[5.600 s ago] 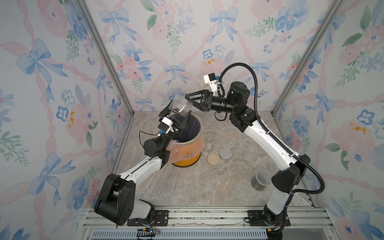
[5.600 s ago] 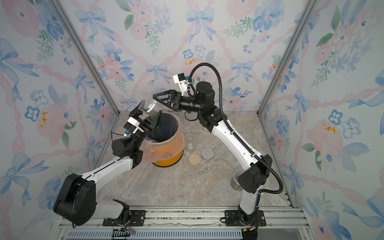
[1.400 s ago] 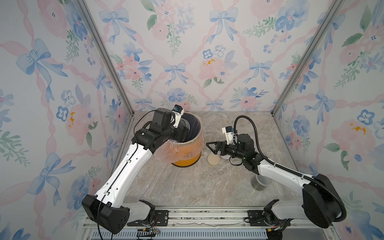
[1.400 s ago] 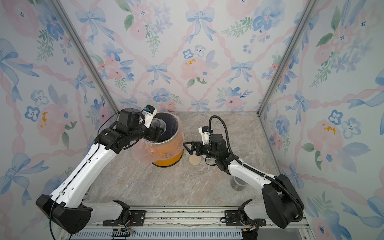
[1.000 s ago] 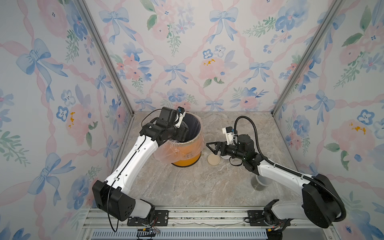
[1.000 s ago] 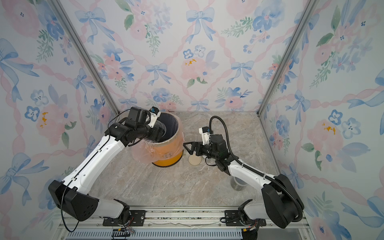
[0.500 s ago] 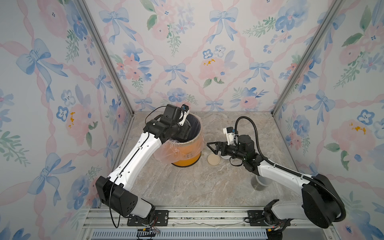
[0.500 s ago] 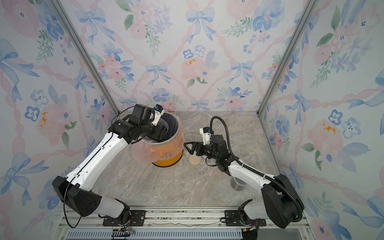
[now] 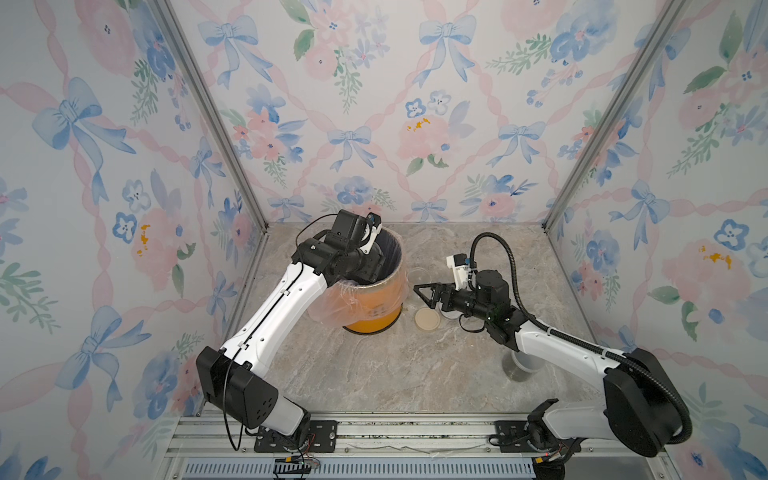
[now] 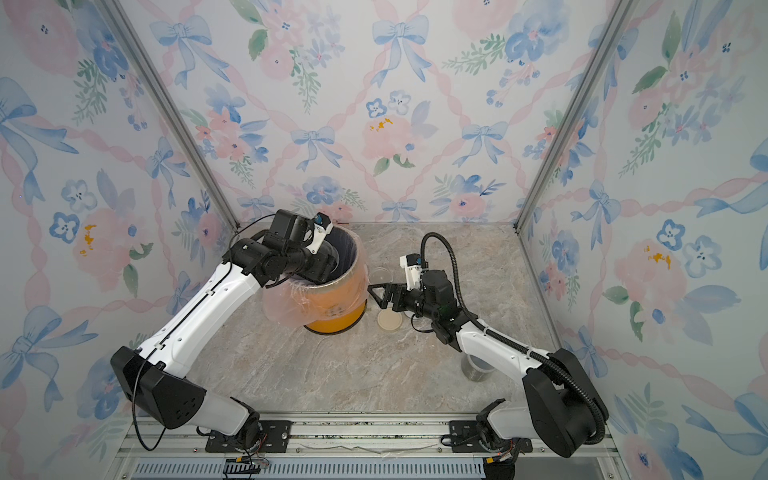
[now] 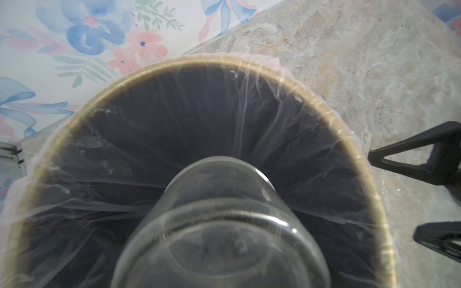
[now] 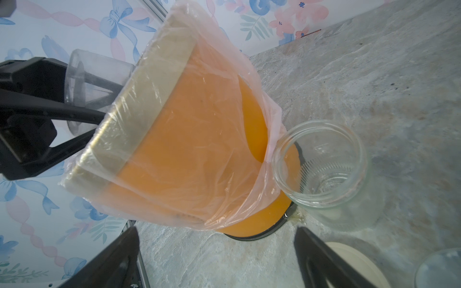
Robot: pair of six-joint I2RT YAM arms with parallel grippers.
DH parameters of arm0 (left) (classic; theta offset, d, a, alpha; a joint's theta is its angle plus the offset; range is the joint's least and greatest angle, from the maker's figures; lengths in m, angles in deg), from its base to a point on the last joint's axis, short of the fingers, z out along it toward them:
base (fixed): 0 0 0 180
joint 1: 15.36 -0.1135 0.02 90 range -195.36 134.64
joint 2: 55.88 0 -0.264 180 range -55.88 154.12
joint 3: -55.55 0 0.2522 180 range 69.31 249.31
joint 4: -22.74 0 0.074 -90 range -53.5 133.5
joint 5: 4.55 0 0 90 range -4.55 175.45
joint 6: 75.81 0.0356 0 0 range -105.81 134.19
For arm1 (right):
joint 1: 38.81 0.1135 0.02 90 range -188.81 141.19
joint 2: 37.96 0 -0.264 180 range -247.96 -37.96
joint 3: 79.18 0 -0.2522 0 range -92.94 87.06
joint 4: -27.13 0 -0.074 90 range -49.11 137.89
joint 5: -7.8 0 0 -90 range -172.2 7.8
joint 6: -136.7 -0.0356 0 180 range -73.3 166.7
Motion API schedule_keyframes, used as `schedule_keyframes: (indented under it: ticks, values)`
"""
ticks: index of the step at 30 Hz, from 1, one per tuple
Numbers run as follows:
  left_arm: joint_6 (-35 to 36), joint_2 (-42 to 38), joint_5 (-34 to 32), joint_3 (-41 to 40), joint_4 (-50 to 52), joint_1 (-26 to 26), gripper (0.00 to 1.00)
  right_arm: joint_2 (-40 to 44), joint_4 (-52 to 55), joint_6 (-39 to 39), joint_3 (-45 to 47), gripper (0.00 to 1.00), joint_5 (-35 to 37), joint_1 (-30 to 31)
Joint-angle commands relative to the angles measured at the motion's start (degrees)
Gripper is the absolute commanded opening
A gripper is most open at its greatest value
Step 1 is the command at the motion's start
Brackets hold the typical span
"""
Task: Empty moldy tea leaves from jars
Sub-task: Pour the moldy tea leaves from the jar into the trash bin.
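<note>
My left gripper point(image 12: 96, 83) is shut on a clear jar point(image 11: 222, 224), which it holds tipped, mouth down, into the orange plastic-lined bin point(image 9: 374, 311). That jar point(image 12: 97, 74) looks almost empty, with only a dusty film on the glass. No tea leaves show plainly, and the bin's inside is dark. A second jar point(image 9: 417, 276) stands open and empty right beside the bin point(image 12: 194, 149). My right gripper point(image 9: 420, 294) hovers well above the table by that jar point(image 12: 321, 169), open, with nothing between its fingers. A third jar point(image 9: 519, 365) stands under the right forearm.
A beige lid point(image 9: 427, 320) lies flat on the marble table just right of the bin. Another round lid point(image 12: 439, 269) lies beside it, mostly under the right arm. Flowered walls close in the back and both sides. A metal rail point(image 9: 374, 432) runs along the front.
Several seconds ago both grippers were high above the bin; since then the right one has come down toward the table. In the last second the left wrist shifted further over the bin, and the right arm stayed still.
</note>
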Motion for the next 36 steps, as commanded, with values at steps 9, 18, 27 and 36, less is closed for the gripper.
schedule_keyframes:
  ticks: [9,18,27,36]
  values:
    - [-1.57,-3.02,2.34,3.96,-1.53,-1.23,0.64,1.89,-1.21,-0.63,0.90,0.97,0.40,-0.13]
    - [1.32,-8.57,-0.87,1.83,-5.41,-0.97,0.63,3.72,-0.11,-3.60,-0.85,0.97,-0.86,-0.13]
    - [2.91,-17.99,0.65,-6.65,-23.44,-0.45,0.63,6.36,2.28,-10.77,-5.92,0.97,-5.60,-0.81]
    - [3.95,-25.66,5.10,-22.70,-52.03,-0.26,0.63,9.22,2.79,-20.91,-10.04,0.97,-5.41,-1.04]
